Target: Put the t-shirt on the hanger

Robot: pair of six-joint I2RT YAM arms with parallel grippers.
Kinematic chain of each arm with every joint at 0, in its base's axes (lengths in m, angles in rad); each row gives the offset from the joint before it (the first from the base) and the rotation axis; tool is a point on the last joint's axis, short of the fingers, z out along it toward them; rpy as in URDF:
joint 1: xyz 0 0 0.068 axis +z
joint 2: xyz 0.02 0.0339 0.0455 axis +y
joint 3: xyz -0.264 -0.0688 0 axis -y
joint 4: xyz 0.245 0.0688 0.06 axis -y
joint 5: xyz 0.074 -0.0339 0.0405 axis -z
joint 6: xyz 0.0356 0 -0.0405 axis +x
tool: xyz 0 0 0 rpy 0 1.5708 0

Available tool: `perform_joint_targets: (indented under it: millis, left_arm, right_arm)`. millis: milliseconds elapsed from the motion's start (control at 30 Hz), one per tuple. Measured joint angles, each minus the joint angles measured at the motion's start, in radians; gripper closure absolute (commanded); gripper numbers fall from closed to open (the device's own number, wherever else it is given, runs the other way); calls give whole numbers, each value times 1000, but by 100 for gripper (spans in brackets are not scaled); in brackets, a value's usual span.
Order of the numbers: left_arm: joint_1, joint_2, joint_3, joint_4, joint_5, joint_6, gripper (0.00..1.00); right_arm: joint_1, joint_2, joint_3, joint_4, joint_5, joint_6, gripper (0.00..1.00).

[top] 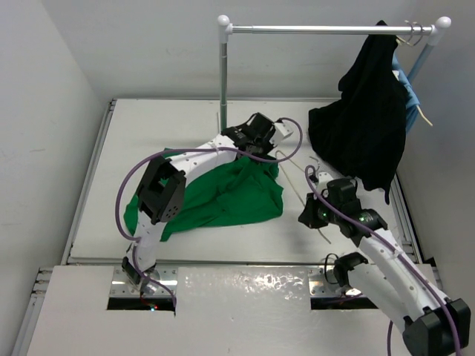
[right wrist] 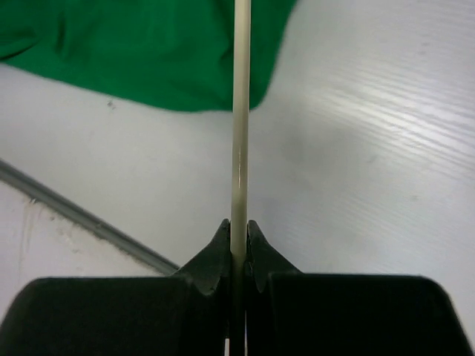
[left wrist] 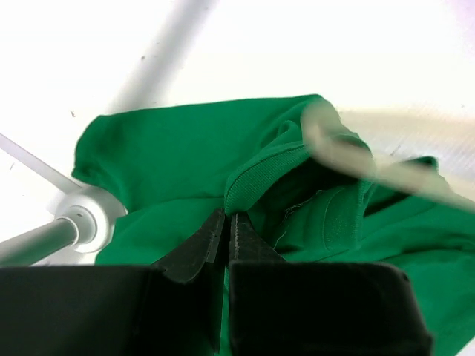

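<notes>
The green t-shirt lies crumpled on the table at centre left. My left gripper reaches over its far right edge. In the left wrist view the left gripper is shut on a fold of cloth at the ribbed collar. The cream hanger lies just right of the shirt, and a blurred arm of the hanger crosses above the collar opening. My right gripper is shut on the hanger's thin bar, which runs straight ahead to the shirt's edge.
A clothes rail on a grey pole stands at the back. A black garment and a light-blue garment hang from its right end, close behind my right arm. The pole's foot is left of the left gripper.
</notes>
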Motion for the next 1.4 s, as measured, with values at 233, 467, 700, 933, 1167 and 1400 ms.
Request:
perform_joint_targets:
  millis: [233,467,700,933,1167,1400]
  left_arm:
    - [12,0,5,-1,24,-4,100]
    - [12,0,5,-2,37,-4,100]
    - [12,0,5,-18,96,-4,100]
    - [11,-18,-58,-11,174,0,100]
    - [11,-95,-137,-18,277,21,100]
    - [7,-235,-153,-32,421,28,100]
  right_arm:
    - [132,3,-25,14,0,56,100]
    - [147,11,-49,68,0,95,100]
    - [148,137,-104,230,-34,138,100]
    - [148,227,-113,357,-58,179,100]
    - [157,244,-113,411,-48,210,100]
    - [159,229,-93,446,10,226,100]
